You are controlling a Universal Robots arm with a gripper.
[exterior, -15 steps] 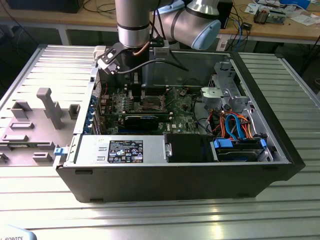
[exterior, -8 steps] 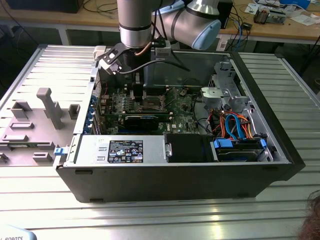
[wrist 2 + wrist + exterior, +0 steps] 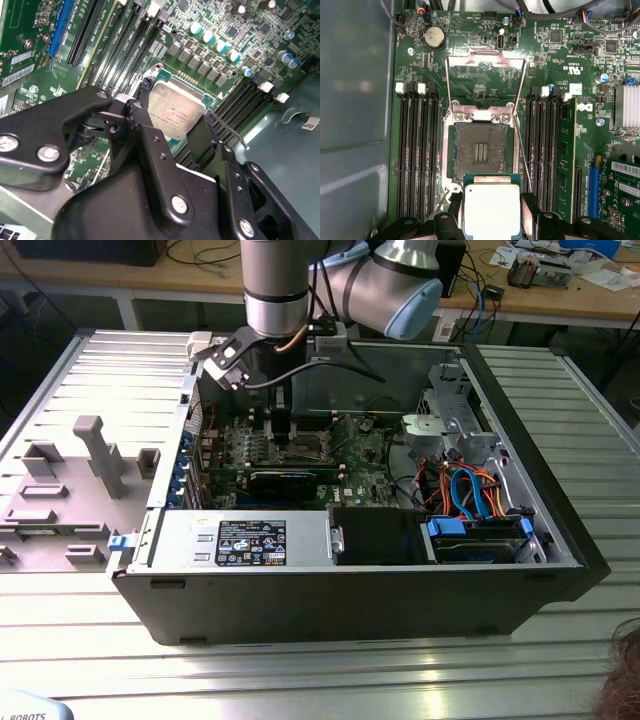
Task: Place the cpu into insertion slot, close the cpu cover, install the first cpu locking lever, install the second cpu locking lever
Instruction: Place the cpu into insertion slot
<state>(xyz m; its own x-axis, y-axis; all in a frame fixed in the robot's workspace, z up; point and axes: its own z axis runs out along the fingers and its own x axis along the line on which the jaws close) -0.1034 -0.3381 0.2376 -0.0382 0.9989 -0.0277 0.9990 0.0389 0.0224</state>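
Cpu (image 3: pixel 491 209) clamped by opposite edges in gripper (image 3: pixel 491 220), held over the near edge of insertion slot (image 3: pixel 480 152), not seated. Light, stiff, probably fragile underneath: grip edges only. Beyond the slot, cpu cover (image 3: pixel 486 54) stands open.

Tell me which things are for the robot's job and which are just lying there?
For the job: the hand, gripping the cpu; the insertion slot, bare; the cpu cover, flipped open.
Just there: the round battery; the orange and blue cables; the grey blocks outside the case.
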